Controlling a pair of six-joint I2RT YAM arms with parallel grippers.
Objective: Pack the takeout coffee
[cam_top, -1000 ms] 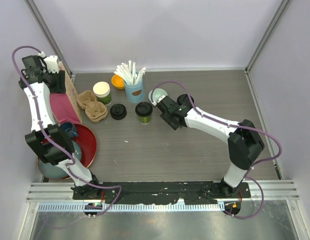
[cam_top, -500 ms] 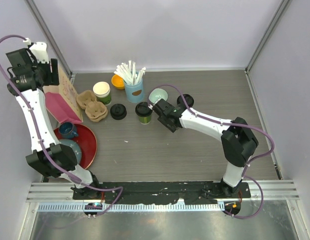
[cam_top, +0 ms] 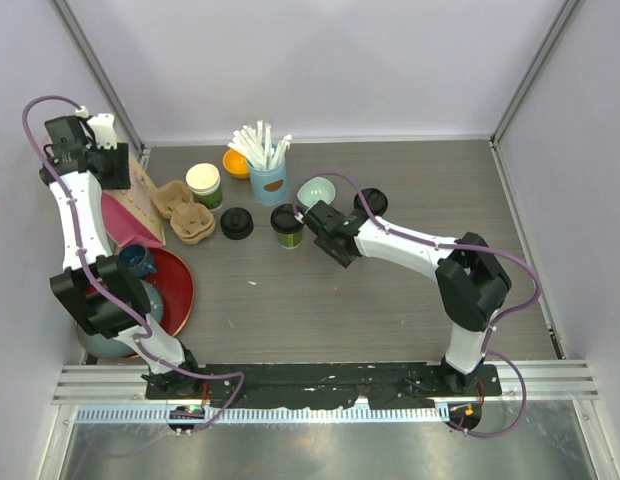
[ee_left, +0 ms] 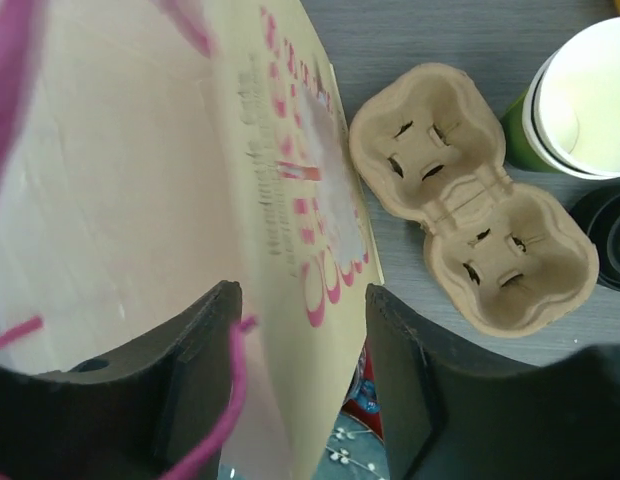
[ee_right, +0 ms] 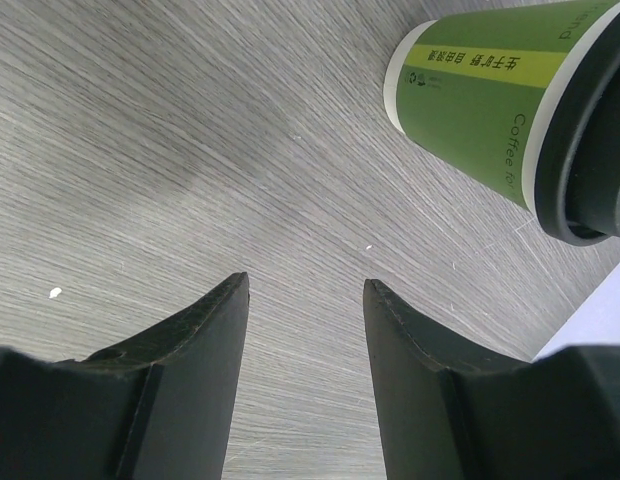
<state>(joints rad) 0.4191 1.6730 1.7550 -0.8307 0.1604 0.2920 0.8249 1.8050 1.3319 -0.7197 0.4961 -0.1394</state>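
Note:
One dark-green cup (cam_top: pixel 287 226) with its black lid on stands mid-table, seen also in the right wrist view as the lidded cup (ee_right: pixel 480 90). A second green cup (cam_top: pixel 203 184) stands open and cream-white inside, and a loose black lid (cam_top: pixel 237 222) lies between the two. My right gripper (cam_top: pixel 310 222) (ee_right: pixel 305 285) is open just right of the lidded cup, with nothing between its fingers. My left gripper (cam_top: pixel 116 166) (ee_left: pixel 302 295) is open at the far left. Its jaws straddle the top edge of a tan and pink paper bag (ee_left: pixel 140 150), and a pink handle lies by the left finger.
A pulp two-cup carrier (cam_top: pixel 185 212) (ee_left: pixel 470 200) lies beside the bag. A blue cup of white straws (cam_top: pixel 267 172), an orange bowl (cam_top: pixel 234 162), a pale green bowl (cam_top: pixel 316 190) and another black lid (cam_top: pixel 370 203) stand behind. A red plate (cam_top: pixel 178 292) with a blue mug (cam_top: pixel 137 260) is front left.
My right gripper has dipped slightly beside the lidded cup. My left gripper swung up and out, then came back to where it was.

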